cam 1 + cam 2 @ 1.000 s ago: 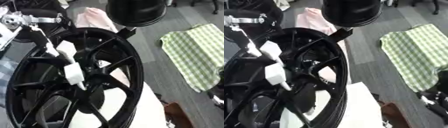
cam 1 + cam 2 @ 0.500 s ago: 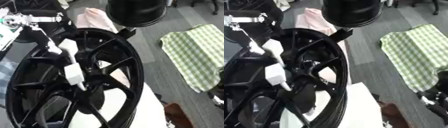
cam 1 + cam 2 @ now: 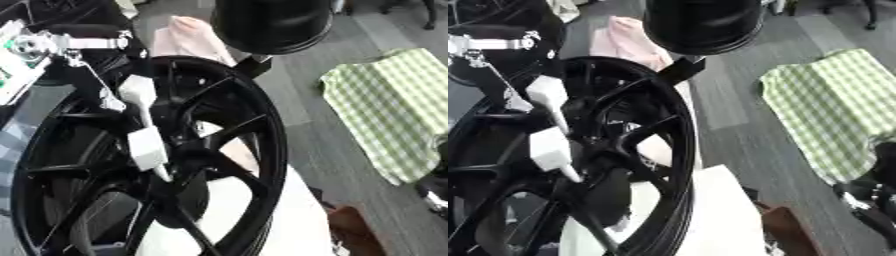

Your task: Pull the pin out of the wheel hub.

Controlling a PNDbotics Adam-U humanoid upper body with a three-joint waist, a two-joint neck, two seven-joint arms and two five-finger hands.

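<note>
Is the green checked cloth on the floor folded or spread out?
Spread out: the green checked cloth lies flat and open on the grey floor, with slight wrinkles.

Wheel hub (image 3: pixel 188 150) centre blurred; pin indiscernible.

Wheel (image 3: pixel 262 150): glossy black, multi-spoke, lying on its side, face turned up; most of the left half of the view is filled by it. Hub (image 3: pixel 179 155): seen at the spoke junction, partly hidden. Pin: cannot be made out with certainty; a thin pale tip (image 3: pixel 163 174) is seen at the hub.
</note>
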